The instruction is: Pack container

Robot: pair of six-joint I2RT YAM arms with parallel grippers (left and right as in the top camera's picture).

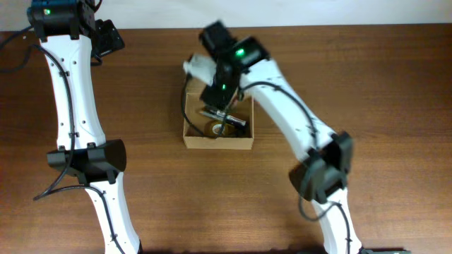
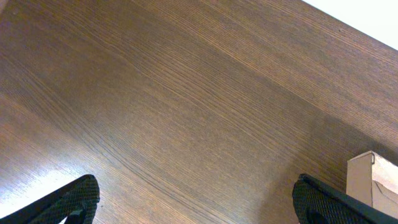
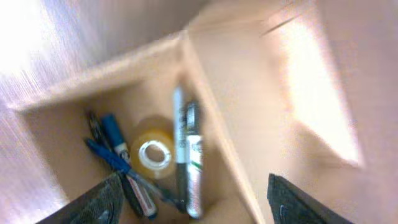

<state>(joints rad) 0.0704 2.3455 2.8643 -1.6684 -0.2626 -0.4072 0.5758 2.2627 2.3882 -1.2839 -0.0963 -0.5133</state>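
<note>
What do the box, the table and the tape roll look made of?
The container looks like matte tan cardboard, with thin folded walls. The table shows dark wood grain with slight sheen, maybe laminate. The tape roll seems glossy yellowish plastic film on a pale core.

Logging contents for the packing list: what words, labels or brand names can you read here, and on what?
No text is readable.
The marker in the container seems to carry a printed label, but it is too blurred to read.
The container's walls show no print.
</note>
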